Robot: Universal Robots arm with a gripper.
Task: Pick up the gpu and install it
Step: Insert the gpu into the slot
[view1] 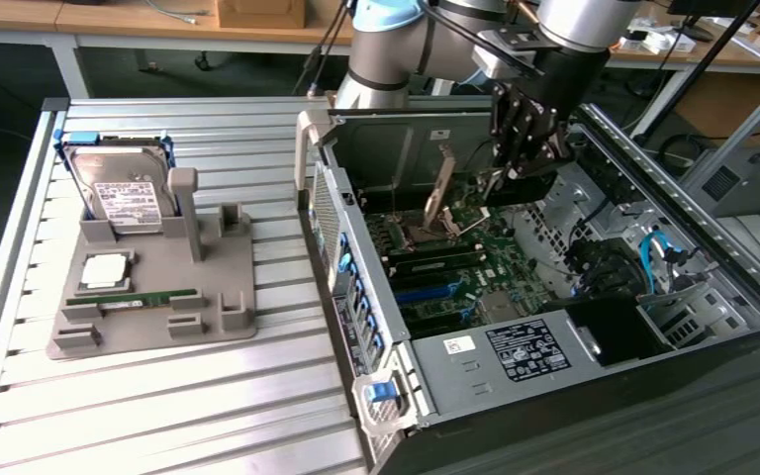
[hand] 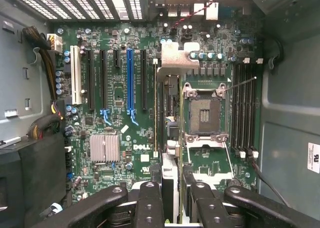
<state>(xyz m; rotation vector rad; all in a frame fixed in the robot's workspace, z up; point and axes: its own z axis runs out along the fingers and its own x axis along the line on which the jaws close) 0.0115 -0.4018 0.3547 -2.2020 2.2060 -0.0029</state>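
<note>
Exterior view: gripper (view1: 510, 183) stands inside the open computer case (view1: 394, 386), at the exterior view's right.
Grip: fingers pinch the gpu (hand: 169, 178) on edge, above the motherboard (view1: 459, 267).
Done: pickup; the stand (view1: 222, 287) at the exterior view's left carries the hard drive (view1: 123, 193) and memory stick (view1: 142, 298).
Left: seating; judged not yet in a slot.
Wrist view adds: empty blue slot (hand: 130, 77) and its neighbours, the card edge-on between the fingers.

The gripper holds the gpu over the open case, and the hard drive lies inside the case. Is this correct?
Not fully. The gripper does hold the gpu over the open case, but the exterior view shows the hard drive standing in the grey holder outside the case.
</note>
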